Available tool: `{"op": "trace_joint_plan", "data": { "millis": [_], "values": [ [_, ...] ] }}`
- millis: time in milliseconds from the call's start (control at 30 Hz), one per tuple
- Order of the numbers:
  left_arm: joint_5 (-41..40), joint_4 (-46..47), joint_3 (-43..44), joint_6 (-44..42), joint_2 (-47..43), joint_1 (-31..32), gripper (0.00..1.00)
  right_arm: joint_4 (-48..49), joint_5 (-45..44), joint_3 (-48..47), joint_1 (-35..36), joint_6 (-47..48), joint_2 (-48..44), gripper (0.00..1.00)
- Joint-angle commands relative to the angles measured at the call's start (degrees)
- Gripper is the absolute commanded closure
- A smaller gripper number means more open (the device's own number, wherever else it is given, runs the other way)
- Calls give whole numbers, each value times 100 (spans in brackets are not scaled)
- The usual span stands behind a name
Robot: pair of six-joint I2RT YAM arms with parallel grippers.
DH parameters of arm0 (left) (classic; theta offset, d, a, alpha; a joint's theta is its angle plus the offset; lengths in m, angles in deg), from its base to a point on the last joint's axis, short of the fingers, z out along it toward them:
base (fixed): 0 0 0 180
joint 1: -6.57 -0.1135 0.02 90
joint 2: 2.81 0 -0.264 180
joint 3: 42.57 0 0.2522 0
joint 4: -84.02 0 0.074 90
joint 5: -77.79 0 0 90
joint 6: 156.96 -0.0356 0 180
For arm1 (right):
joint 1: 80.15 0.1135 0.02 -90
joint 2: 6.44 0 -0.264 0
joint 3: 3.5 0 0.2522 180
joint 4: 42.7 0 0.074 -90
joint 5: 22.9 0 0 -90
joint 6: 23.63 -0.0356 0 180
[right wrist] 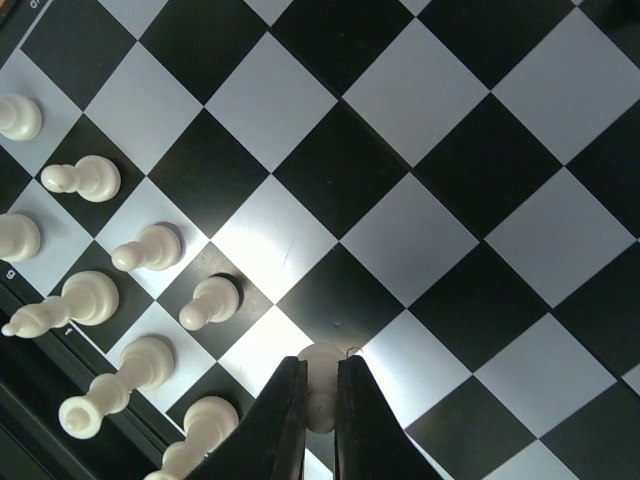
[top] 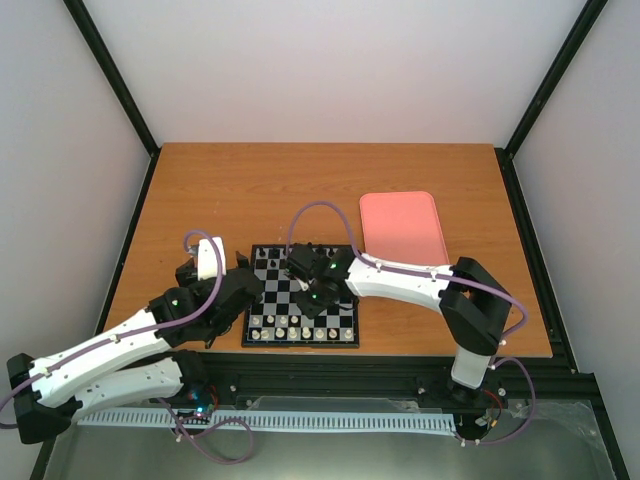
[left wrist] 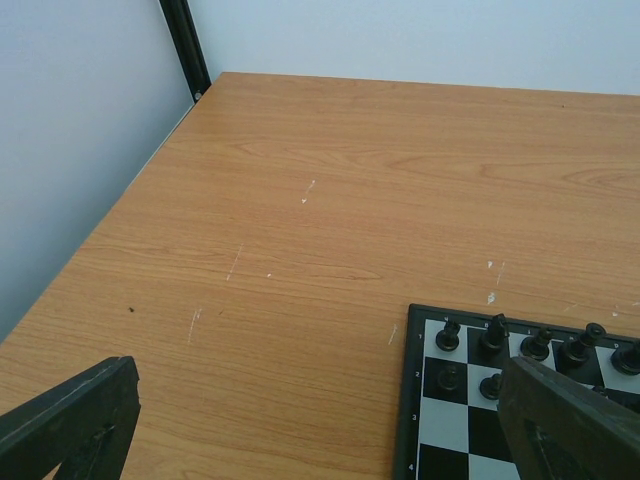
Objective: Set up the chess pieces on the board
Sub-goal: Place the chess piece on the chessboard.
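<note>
Right arm (top: 400, 283) bent at the elbow, and we see its forearm stretched left over the board (top: 300, 343). The right gripper (right wrist: 321, 370) points straight down, fingers pinching a cream-white pawn (right wrist: 322, 400) at a white square. The other white chess pieces (right wrist: 150, 248) crowd the two rows nearest the board's edge. Left arm (top: 110, 350) is raised by the board's left side, left gripper (left wrist: 320, 430) spread wide over the table (left wrist: 300, 250), black pieces (left wrist: 493, 335) just ahead.

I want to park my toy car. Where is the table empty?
Bare table lies beyond the board, left of the pink tray. The board's middle squares are free. Its near rows are crowded with chess pieces, where the right gripper pinches one.
</note>
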Motion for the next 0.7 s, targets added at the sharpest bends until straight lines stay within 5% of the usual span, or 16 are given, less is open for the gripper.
{"op": "trace_joint_plan", "data": {
  "millis": [0, 667],
  "values": [
    [-99, 50, 136, 51, -100, -30, 0, -83, 6, -235, 105, -21, 172, 97],
    [-30, 136, 114, -5, -97, -31, 0, -155, -15, -244, 339, -32, 496, 96]
  ]
}}
